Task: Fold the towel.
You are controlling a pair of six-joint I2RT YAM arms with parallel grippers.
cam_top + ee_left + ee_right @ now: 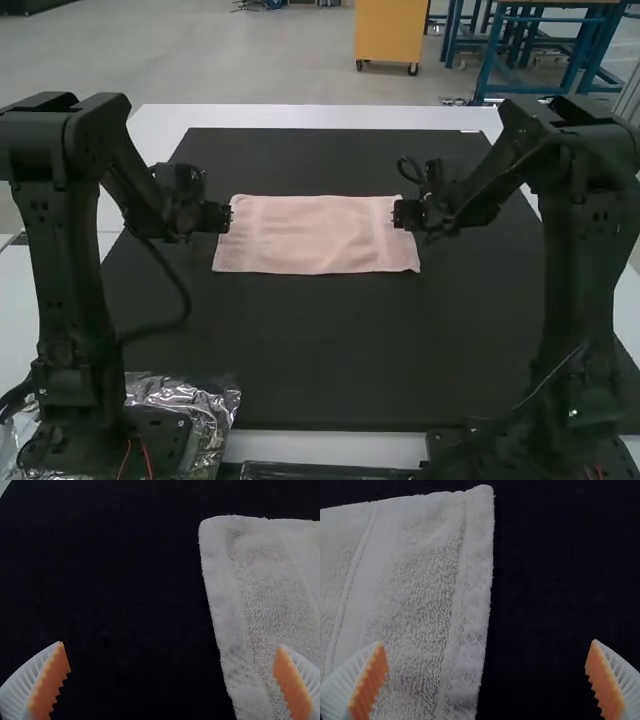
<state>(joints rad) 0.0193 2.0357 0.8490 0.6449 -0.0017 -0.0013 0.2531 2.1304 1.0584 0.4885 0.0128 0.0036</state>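
Black matting (320, 350) covers much of the white counter (300, 116), with crinkled clear plastic (218, 402) near the left arm's base. The left claw (222, 217) is at the towel's left end, its fingers spread wide and gripping nothing; its wrist view shows one finger over the cloth and the other over bare matting. Next comes the pale pink towel (318, 235), lying flat on the matting between the arms, a wide rectangle with banded ends. At its right end is the right claw (402, 214), also wide apart and empty, the cloth's side edge running between its fingers in its wrist view.
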